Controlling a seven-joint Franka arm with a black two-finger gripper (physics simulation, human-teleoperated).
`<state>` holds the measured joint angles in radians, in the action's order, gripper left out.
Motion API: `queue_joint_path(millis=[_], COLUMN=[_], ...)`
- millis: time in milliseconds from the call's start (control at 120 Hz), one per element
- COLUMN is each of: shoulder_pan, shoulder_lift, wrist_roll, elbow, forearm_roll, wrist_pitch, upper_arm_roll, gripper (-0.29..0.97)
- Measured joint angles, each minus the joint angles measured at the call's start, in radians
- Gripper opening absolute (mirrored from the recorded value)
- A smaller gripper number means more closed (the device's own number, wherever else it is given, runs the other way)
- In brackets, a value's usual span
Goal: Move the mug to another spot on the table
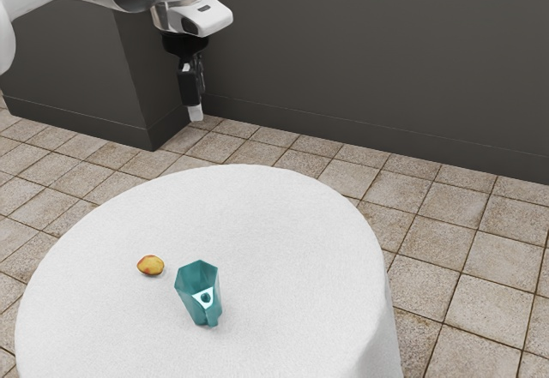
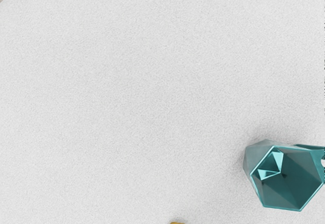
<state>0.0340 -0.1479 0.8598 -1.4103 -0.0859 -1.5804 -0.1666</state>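
A teal faceted mug (image 1: 199, 292) stands upright on the round white table (image 1: 283, 224), toward its front on the exterior view's left. Its handle faces the table's front edge. My gripper (image 1: 196, 111) hangs high above the table's far edge, pointing down, well up and back from the mug, with nothing in it. In the wrist view the mug (image 2: 282, 176) is seen from above with its hollow inside showing, off to one side of the hand and far below it.
A small orange-yellow object (image 1: 150, 265) lies on the table just to the exterior view's left of the mug; a sliver of that orange-yellow object (image 2: 177, 222) shows in the wrist view. Bare white tabletop (image 2: 127, 82) spreads under the hand. Tiled floor and a dark wall surround the table.
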Motion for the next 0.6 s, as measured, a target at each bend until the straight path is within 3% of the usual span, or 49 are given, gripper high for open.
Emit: queue_joint_path(millis=[367, 600], shoulder_pan=[-0.004, -0.099], shoulder_lift=[-0.002, 0.212], wrist_roll=[0.000, 0.024], elbow=[-0.029, -0.335], forearm_roll=[0.000, 0.028], wrist_pitch=[0.001, 0.000], upper_arm_roll=[-0.003, -0.001], gripper=[0.68, 0.68])
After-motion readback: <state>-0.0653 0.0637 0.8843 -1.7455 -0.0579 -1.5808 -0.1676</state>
